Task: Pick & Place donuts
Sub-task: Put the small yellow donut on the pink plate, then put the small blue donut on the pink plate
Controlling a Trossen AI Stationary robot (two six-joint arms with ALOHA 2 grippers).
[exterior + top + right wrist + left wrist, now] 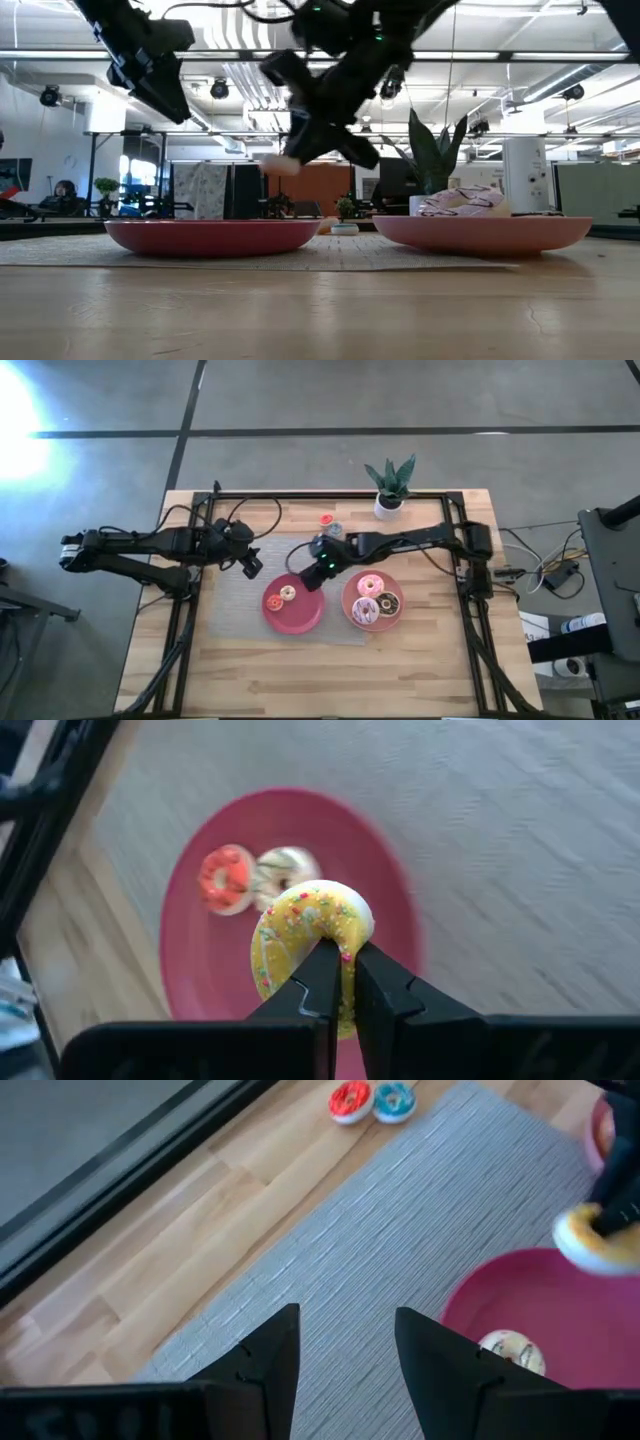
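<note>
The yellow donut [312,925] is clamped by its rim in the right hand [342,982], held above the left plate [190,980] where the orange [223,878] and cream [281,872] ones already sit. It's probably best lowered onto a bare patch before release so it isn't stacked on those two. The left hand [345,1365] is held apart and idle over the mat [380,1230].

The right pincer [343,982] hides the yellow donut's [305,925] lower rim; the left plate [520,1295] is cut off.

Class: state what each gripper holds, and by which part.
Right gripper pinches the yellow donut across its ring's lower side. Left gripper holds nothing.
</note>
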